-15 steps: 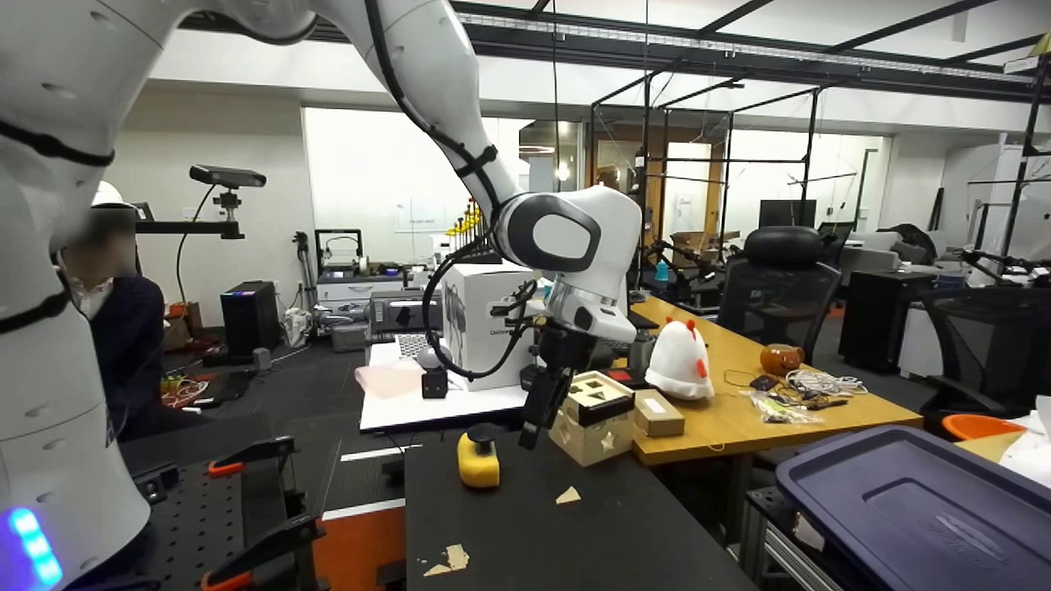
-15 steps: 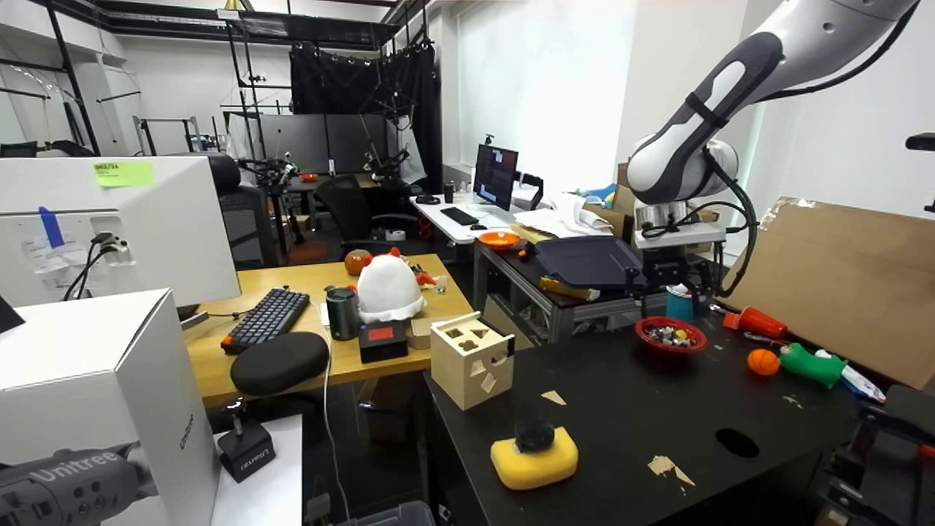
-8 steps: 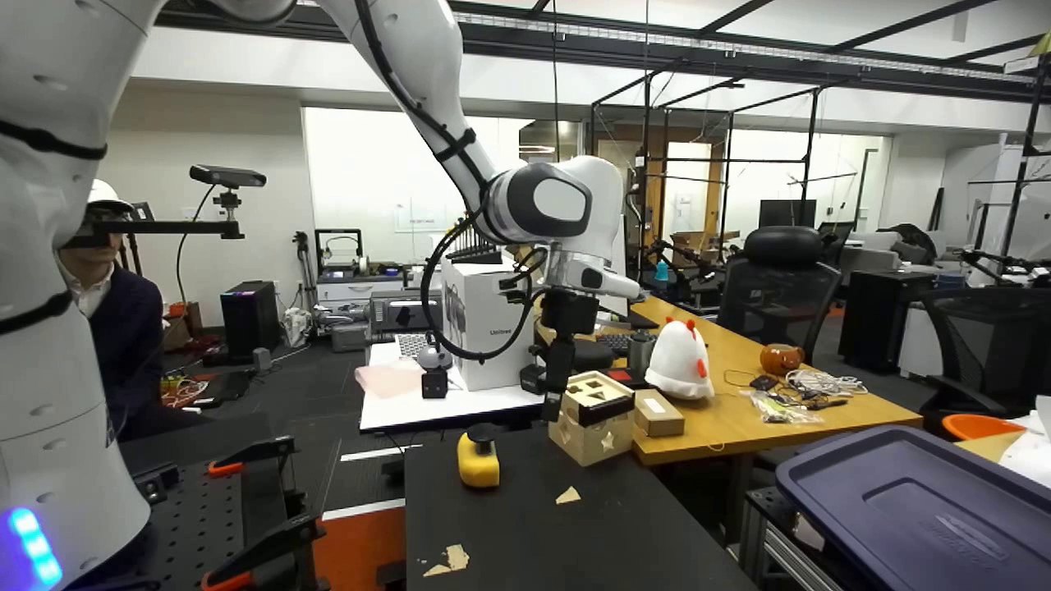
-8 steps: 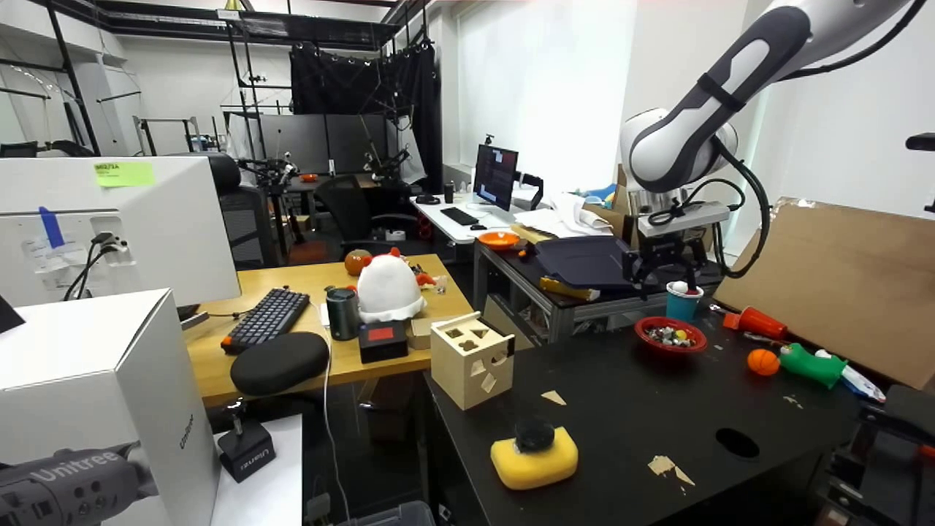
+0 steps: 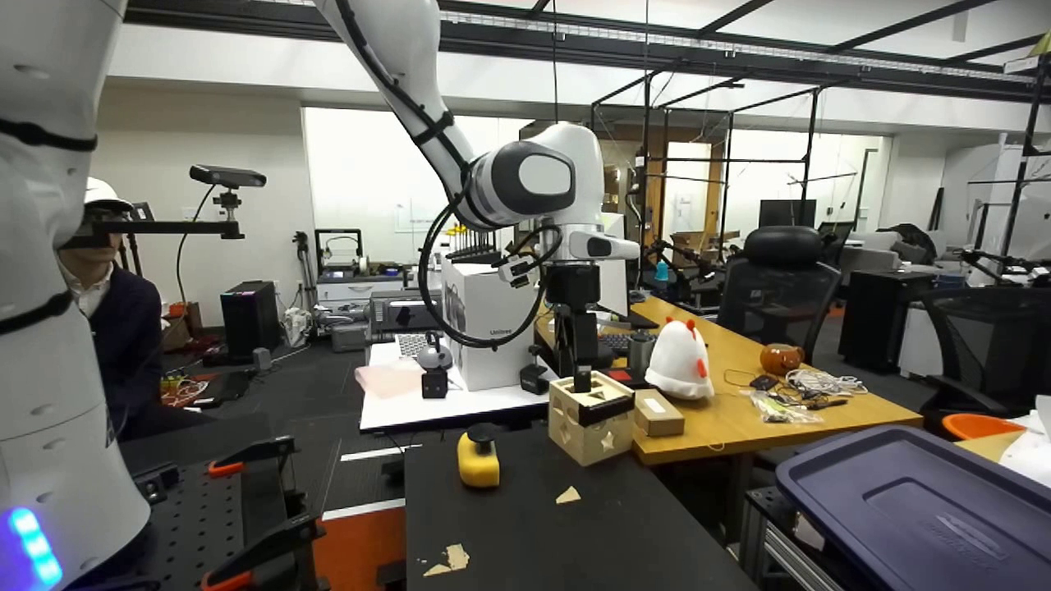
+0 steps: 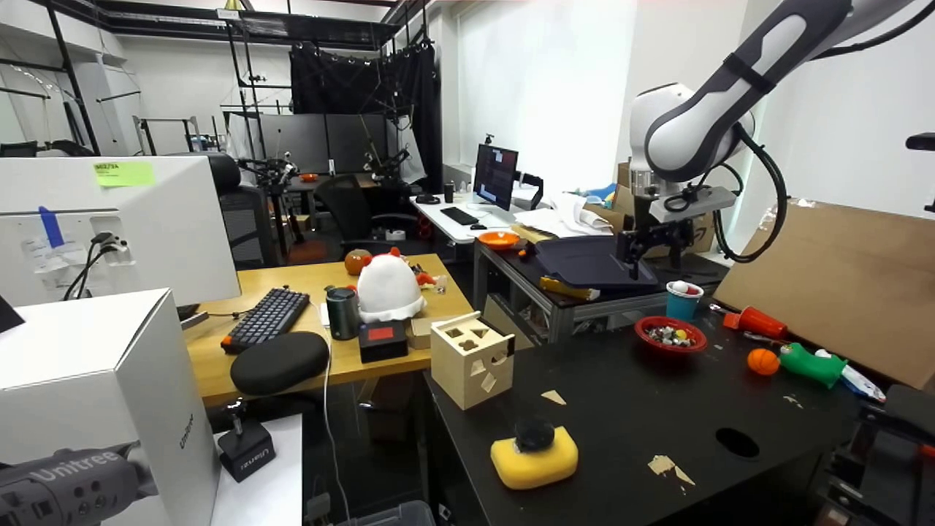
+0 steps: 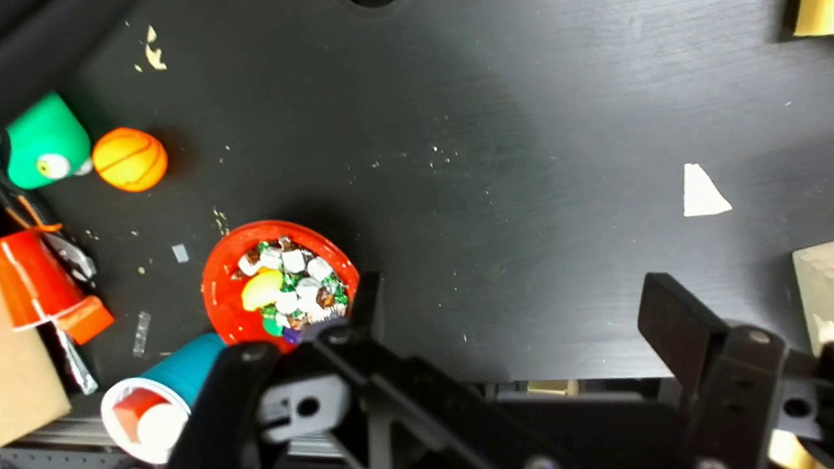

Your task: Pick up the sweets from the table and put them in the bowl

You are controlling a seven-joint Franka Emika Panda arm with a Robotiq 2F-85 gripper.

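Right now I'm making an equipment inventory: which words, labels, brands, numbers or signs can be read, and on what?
"Unitree": on the grey device, in an exterior view.
"Unitree": on the white box.
"Ulanzi": on the small black stand.
Too small or blurred to read: writing on the green note, labels on the white monitor, text on the dark screen, lettering on the dark blue lid.
The wrist view shows nothing readable.

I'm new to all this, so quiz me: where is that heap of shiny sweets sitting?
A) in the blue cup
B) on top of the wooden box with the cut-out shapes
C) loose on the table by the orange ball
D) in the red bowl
D: the wrist view looks down on the shiny sweets heaped inside the red bowl, its rim curving around them.
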